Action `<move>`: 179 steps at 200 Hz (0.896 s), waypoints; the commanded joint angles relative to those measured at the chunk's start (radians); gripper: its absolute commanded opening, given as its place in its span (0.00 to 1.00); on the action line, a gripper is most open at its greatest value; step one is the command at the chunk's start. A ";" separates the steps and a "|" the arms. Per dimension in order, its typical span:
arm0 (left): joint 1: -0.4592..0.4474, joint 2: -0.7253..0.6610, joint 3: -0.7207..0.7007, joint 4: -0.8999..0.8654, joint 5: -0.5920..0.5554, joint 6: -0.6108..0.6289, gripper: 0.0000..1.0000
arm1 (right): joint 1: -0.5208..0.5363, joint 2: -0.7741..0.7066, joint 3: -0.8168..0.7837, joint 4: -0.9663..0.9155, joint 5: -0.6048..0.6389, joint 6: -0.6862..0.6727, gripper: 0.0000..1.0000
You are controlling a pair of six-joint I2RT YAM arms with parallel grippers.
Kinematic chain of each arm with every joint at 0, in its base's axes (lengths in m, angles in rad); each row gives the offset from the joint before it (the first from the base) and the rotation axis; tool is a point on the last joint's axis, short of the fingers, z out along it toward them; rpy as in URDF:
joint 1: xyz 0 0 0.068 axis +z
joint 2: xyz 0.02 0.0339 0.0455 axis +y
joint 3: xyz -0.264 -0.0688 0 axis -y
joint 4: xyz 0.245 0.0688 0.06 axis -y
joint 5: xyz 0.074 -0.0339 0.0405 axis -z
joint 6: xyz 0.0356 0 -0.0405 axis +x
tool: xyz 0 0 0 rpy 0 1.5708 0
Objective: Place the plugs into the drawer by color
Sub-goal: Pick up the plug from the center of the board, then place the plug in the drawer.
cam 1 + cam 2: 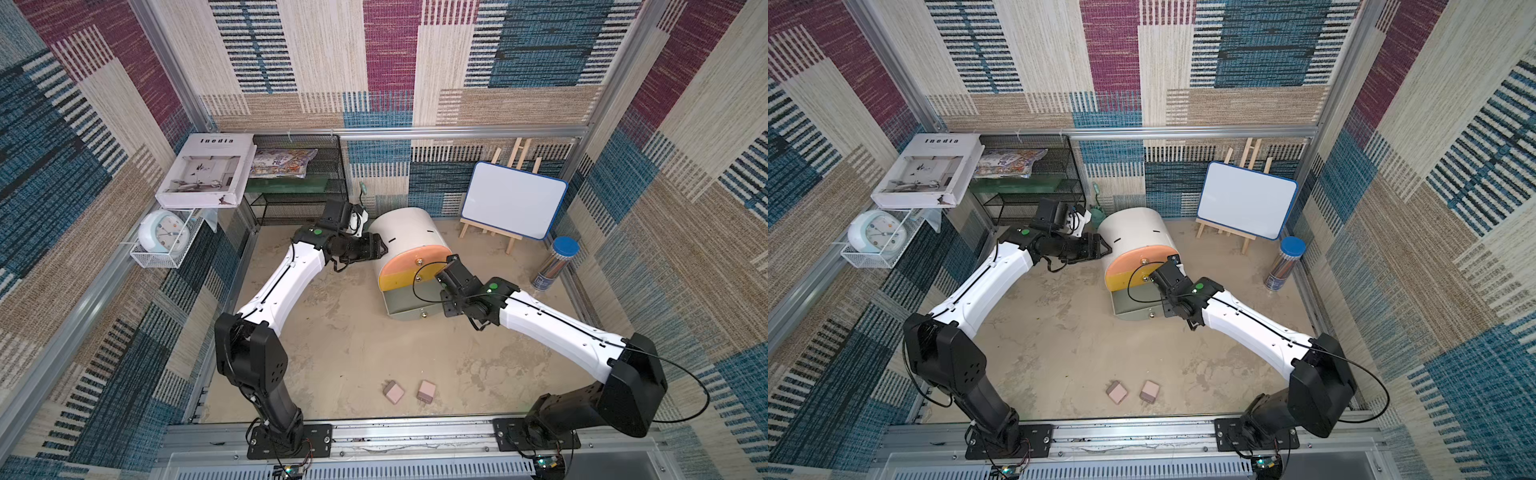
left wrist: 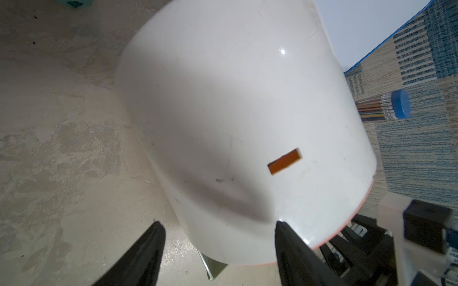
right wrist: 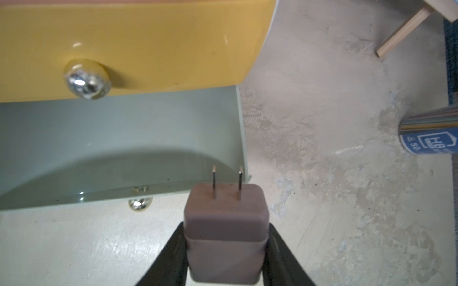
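Two dusty pink cube-shaped plastic plugs (image 1: 394, 392) (image 1: 427, 391) lie nearest on the tabletop (image 1: 353, 345), visible only in both top views. The right wrist view alone shows a third pink plug (image 3: 225, 205) pinched by its flat sides in the right hand (image 3: 226, 226), before the open grey drawer (image 3: 111, 133). Probably light, stiff, slick. Beyond, the spread left hand (image 2: 219, 222) touches the white barrel-shaped cabinet (image 2: 235, 99).

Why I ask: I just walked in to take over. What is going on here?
The right gripper holds a dusty pink plug, prongs forward, at the pulled-out grey bottom drawer of the white cabinet. The left gripper sits open against the cabinet's side, apparently steadying it. Two more pink plugs lie on the table near its front edge, not yet sorted.
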 commanded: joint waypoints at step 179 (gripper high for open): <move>0.000 0.013 0.000 0.016 0.008 0.019 0.74 | -0.069 0.129 0.009 0.136 -0.005 -0.134 0.64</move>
